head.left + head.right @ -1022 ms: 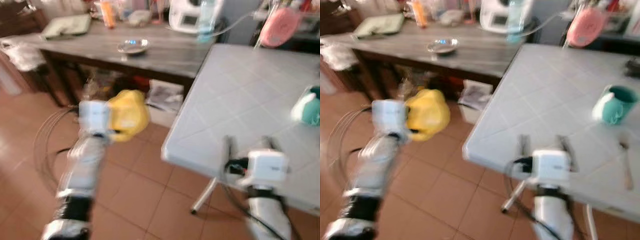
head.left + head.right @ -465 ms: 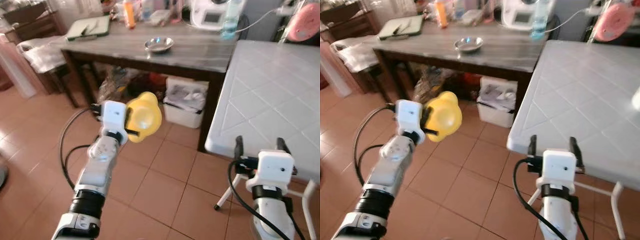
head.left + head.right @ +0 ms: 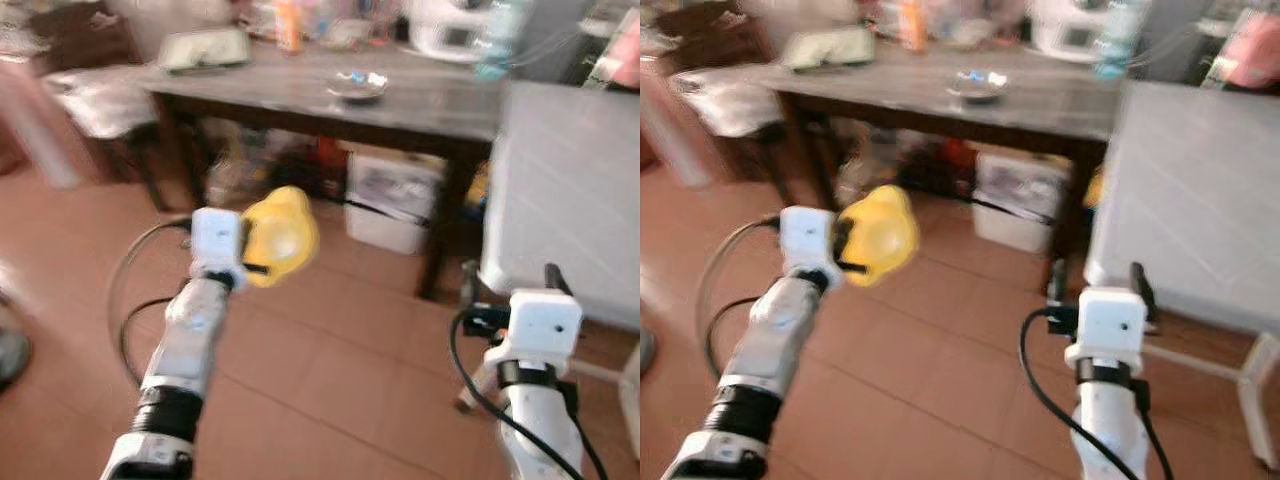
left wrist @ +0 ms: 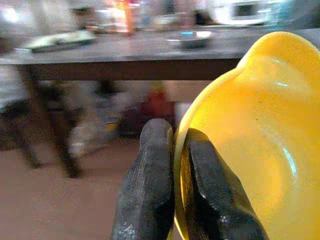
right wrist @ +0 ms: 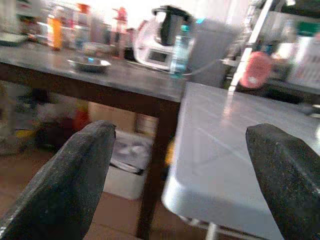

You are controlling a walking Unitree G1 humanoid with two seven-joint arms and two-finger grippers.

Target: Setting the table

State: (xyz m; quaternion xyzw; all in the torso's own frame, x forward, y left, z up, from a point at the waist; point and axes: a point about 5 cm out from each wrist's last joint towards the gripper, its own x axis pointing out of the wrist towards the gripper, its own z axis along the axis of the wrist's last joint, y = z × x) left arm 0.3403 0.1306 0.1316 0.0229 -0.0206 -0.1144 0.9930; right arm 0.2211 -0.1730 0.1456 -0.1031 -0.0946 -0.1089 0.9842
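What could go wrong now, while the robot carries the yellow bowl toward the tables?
1. The left claw pinches the yellow bowl only at its rim, out over the tiled floor. The blurred views suggest movement, so the bowl might slip and fall.
2. The open right claw hangs close to the edge of the white table; turning or stepping could knock it against that edge.

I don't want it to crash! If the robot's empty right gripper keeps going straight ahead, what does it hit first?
Probably the white table. The right gripper is open and points at that table's near edge, with the dark wooden table farther back beside it. How far away the edge is, the pictures don't clearly tell.
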